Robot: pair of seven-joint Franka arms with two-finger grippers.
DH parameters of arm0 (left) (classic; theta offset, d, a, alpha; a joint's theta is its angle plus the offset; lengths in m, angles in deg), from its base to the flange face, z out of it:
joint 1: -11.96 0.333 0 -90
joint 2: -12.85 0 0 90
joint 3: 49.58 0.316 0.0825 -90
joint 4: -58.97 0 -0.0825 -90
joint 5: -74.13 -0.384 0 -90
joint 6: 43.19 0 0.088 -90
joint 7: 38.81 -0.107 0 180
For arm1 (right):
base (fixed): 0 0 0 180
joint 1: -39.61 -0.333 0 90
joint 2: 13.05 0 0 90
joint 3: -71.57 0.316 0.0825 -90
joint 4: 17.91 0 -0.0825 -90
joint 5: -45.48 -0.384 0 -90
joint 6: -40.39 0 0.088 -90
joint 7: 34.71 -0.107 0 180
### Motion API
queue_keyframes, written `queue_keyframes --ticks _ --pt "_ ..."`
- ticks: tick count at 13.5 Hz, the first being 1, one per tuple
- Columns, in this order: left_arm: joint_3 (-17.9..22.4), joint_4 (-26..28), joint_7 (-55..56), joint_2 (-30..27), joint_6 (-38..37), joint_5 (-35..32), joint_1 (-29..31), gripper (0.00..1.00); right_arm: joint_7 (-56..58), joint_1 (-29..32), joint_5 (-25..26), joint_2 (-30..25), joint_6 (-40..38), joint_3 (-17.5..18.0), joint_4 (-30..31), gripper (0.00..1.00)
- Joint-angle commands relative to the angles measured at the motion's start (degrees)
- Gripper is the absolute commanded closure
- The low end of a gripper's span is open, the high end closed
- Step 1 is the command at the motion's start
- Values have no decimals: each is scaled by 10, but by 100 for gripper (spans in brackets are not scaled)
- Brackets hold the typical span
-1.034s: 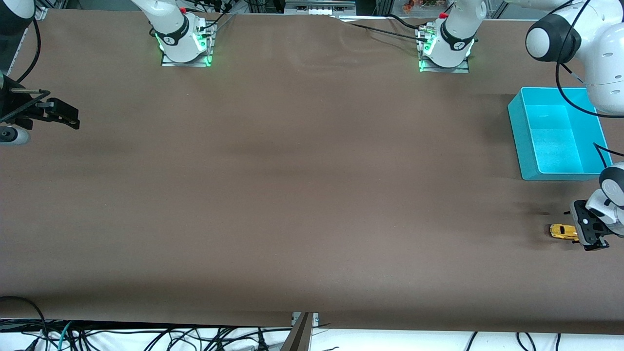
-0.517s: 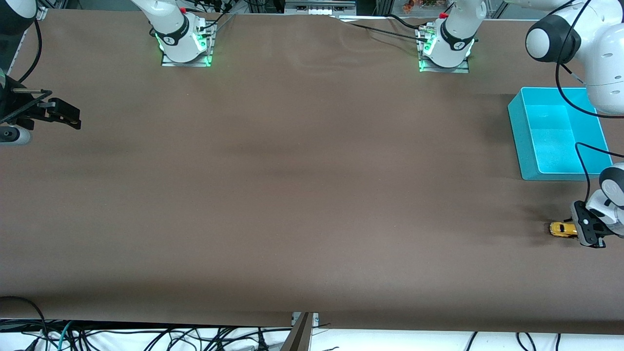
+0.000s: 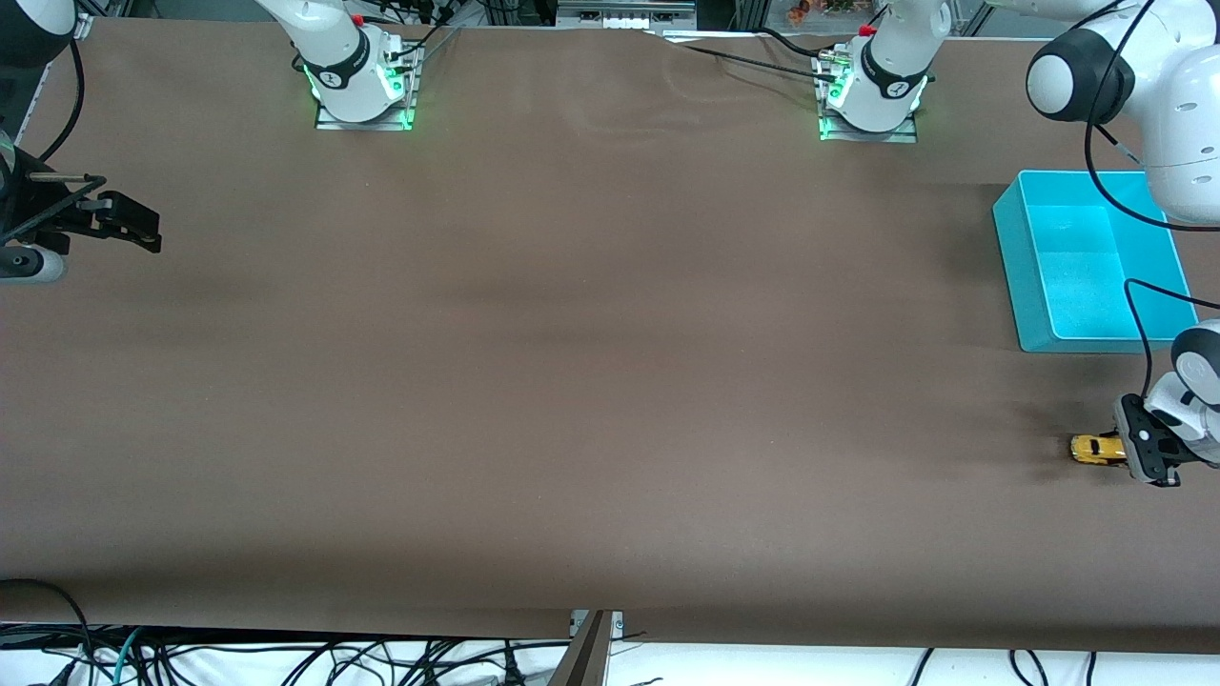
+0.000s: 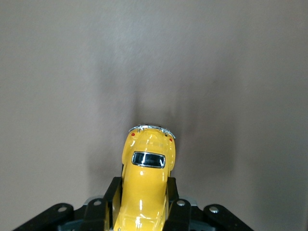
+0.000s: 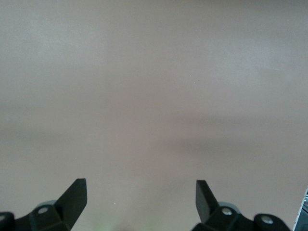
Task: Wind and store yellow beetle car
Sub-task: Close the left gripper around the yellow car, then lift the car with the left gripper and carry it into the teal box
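Left gripper (image 3: 1139, 454) sat low at the left arm's end of the desk (image 3: 591, 381), its fingers (image 4: 111, 202) clamped on the yellow beetle car (image 3: 1094, 448). We saw the car on the desk surface, nearer to the front camera than the teal bin (image 3: 1025, 276). From the gripper, the car's free end stuck out toward 9 o'clock in the front view, its long axis running along the desk's length. In the left wrist view the car (image 4: 147, 183) pointed to 12 o'clock, away from the fingers. We found the right gripper (image 3: 129, 224) waiting over the right arm's end, its fingers (image 5: 74, 197) spread apart.
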Motion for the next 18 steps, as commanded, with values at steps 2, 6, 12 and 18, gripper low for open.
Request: queue_keyframes --ticks 2,6,12,18 --pt "-1 -67 8 -10 -98 3 -6 100 -6 -3 -2 -7 -2 -1 4 0" --pt "3 -97 43 -57 -213 -2 -16 100 -6 -3 -2 -7 -1 -1 4 0" --pt "4 10 39 -231 -362 -62 -6 100 -7 -3 -3 -7 -1 -1 4 0" --pt "4 455 17 -488 -128 -85 40 100 -6 -3 -3 -7 -1 -2 4 0"
